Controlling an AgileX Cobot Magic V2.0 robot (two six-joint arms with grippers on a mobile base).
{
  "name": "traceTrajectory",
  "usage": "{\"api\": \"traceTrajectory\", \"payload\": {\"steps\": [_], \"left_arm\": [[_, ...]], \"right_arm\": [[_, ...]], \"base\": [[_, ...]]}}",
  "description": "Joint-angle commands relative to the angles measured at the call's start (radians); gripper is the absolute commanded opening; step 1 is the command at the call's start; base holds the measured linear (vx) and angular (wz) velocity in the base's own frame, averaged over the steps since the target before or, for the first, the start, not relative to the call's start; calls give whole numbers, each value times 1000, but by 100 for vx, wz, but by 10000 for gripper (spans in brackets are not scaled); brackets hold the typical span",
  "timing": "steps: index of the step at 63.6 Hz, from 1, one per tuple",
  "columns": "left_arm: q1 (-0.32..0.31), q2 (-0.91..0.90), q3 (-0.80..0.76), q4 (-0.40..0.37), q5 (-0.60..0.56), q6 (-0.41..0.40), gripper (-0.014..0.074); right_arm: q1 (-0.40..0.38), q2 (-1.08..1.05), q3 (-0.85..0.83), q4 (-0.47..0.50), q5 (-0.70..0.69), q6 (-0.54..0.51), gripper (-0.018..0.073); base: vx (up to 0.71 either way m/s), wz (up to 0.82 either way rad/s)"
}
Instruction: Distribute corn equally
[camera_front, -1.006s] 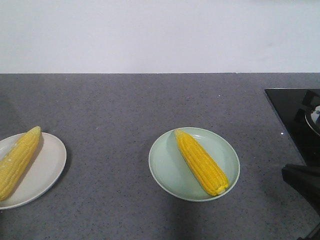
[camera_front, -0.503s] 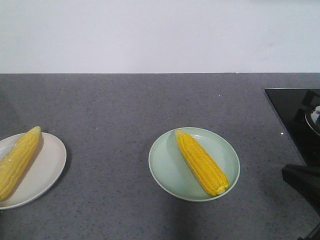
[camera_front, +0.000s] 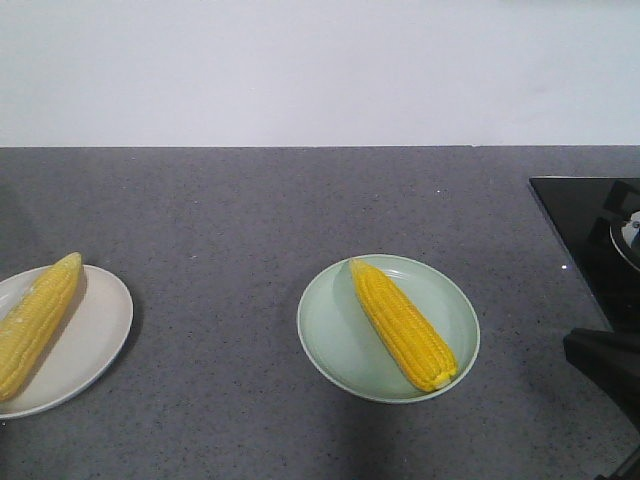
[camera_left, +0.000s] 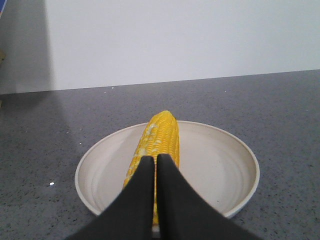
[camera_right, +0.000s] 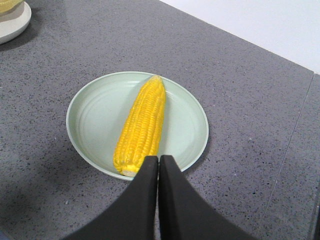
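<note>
On each plate (camera_front: 340, 345), 1 corn (camera_front: 403, 323) — jaws closed

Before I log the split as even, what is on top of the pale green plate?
One corn cob lies diagonally on the pale green plate, with nothing else on it. The patch of plate beneath the cob is covered, so I cannot see it.

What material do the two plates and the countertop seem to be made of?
Green plate: probably glazed ceramic or melamine, with a smooth, soft sheen. Cream plate: likely the same, more matte, with faint concentric rings. Countertop: probably quartz or stone composite, grey with fine speckles.
</note>
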Motion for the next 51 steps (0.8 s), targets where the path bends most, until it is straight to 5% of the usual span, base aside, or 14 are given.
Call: {"api": "traceTrajectory", "payload": {"steps": [1,40,51], "left_arm": [[2,-17,-2,-2,-81,-10,-7],[2,-17,-2,-2,-81,-10,-7],[2,-17,-2,-2,-81,-10,-7]], "right_arm": [[-1,2,-27,11,-57,-5,-4],[-5,2,-18,-52,-66,-5,-4],[-20,-69,133,-82,-241,73,-4]], "base": [[0,0],[0,0],[0,0]]}}
